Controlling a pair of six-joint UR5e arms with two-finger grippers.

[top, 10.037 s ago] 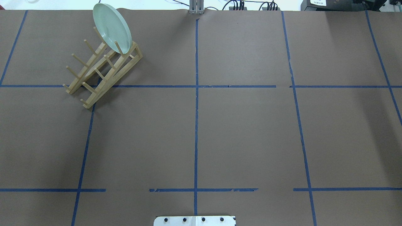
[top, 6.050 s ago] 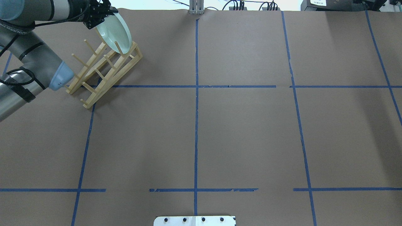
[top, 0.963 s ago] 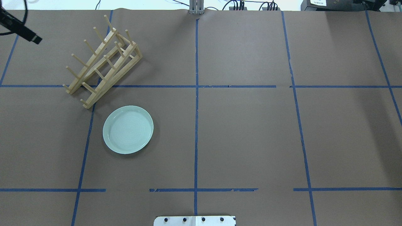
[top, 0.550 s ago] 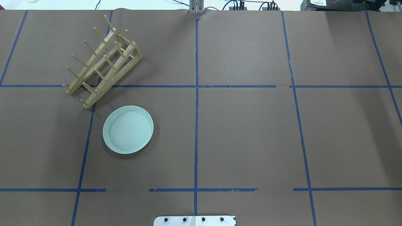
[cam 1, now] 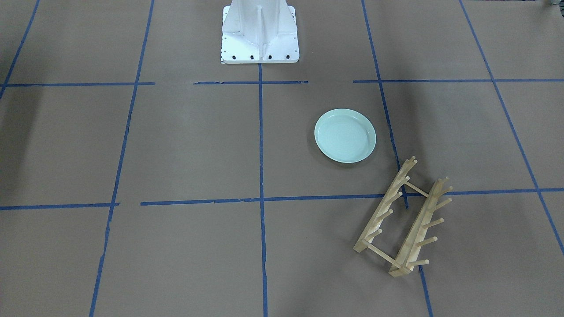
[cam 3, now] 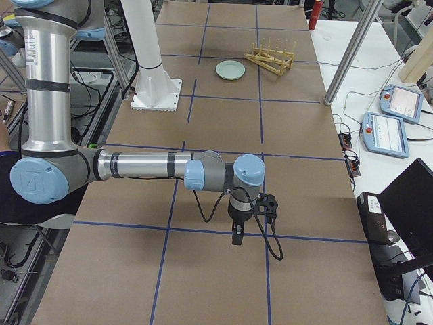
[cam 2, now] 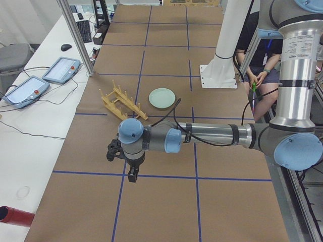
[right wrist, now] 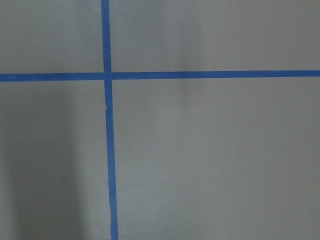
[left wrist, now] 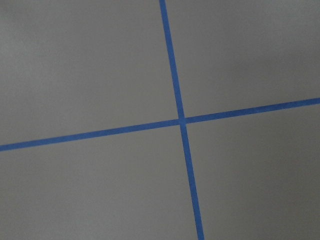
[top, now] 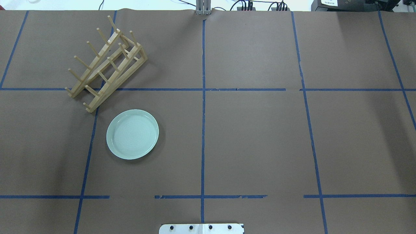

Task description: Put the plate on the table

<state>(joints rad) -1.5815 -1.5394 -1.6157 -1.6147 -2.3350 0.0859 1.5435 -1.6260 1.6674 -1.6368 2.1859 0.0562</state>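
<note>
Nearest the left-end camera, your left gripper (cam 2: pixel 132 175) hangs from its wrist and points down at the table (cam 2: pixel 166 212), over a tape line (cam 2: pixel 217 178). Its wrist view gives you only brown paper and a tape cross (left wrist: pixel 181 120), so you cannot tell whether that grip is released or clenched. Farther along the same view sit the rack (cam 2: pixel 122 102) and, just beside it on the robot's side, the plate (cam 2: pixel 162 98), with the white base (cam 2: pixel 218 75) beyond them. From the right-end camera the order is the same: your right gripper (cam 3: pixel 235 238) is close to the lens, pointing down over the paper, and its wrist view shows one more tape cross (right wrist: pixel 106 76); again you cannot tell whether it is released or clenched. Both grippers are well apart from the plate, and nothing holds it. Looking from overhead, you see it lying flat and right side up on the table's left half, between the centre tape line and the next one to the left. It lies near the rack's nearer end, not touching it. Behind it, the rack stands slanted across a tape crossing.
</note>
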